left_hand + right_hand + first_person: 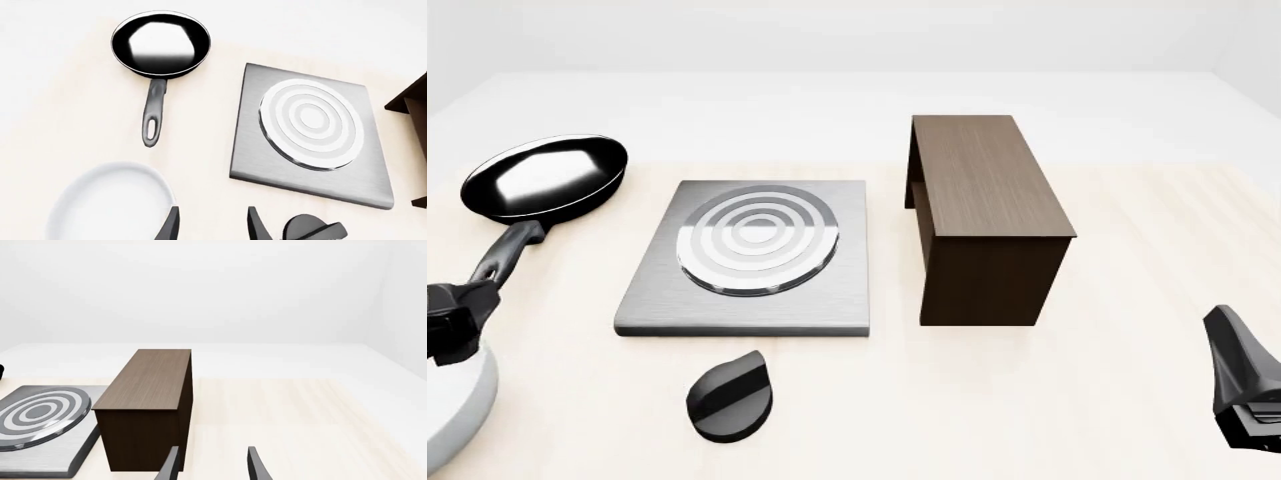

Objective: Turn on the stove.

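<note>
1. Left fingers [212,223] released, empty; knob [313,227] just beside them, stove [310,135] ahead, pan [160,45] and white plate [110,205] nearby.
2. Right fingers [212,463] released; brown box [148,405] between them and stove.

Grey stove [747,290] — pale rings; black knob [733,398].

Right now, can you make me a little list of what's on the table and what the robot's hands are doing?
stove: grey plate with rings, middle of the table
knob: black, on the table just in front of the plate, untouched
pan: shiny black, left of the plate, handle pointing toward the robot
box: dark wood, right of the plate
white dish: near left edge, partly seen
left hand: open, holding nothing, over the table near the dish and knob
right hand: open, holding nothing, near the box
</note>
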Tool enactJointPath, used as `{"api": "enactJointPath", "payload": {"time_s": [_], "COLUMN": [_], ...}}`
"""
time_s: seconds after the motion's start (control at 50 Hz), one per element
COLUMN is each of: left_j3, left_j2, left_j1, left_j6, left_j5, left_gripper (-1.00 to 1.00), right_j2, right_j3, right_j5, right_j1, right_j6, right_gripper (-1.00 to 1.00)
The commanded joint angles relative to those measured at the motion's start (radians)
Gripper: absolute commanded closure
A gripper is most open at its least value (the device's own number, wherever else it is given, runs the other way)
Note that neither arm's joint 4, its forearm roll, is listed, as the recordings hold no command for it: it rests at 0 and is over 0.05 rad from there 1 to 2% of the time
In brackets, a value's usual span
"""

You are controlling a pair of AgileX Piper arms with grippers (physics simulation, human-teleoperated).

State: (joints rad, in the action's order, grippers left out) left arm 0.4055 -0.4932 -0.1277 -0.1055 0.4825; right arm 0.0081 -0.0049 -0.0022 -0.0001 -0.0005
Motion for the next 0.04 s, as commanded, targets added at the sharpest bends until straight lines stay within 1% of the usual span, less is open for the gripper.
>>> {"api": "enactJointPath", "payload": {"time_s": [0.02,0.04], "left_j3": [-0.015,-0.015], "left_j2": [-0.042,-0.050], "left_j1": [-0.098,-0.103], "left_j6": [0.033,0.034], "left_j5": [-0.066,-0.072], "left_gripper": [-1.00,-1.00], "right_j2": [0.000,0.000], "right_j3": [0.001,0.001], "right_j5": [0.000,0.000], "right_j1": [0.000,0.000], "right_j6": [0.001,0.000], "right_gripper": [-1.00,-1.00]}}
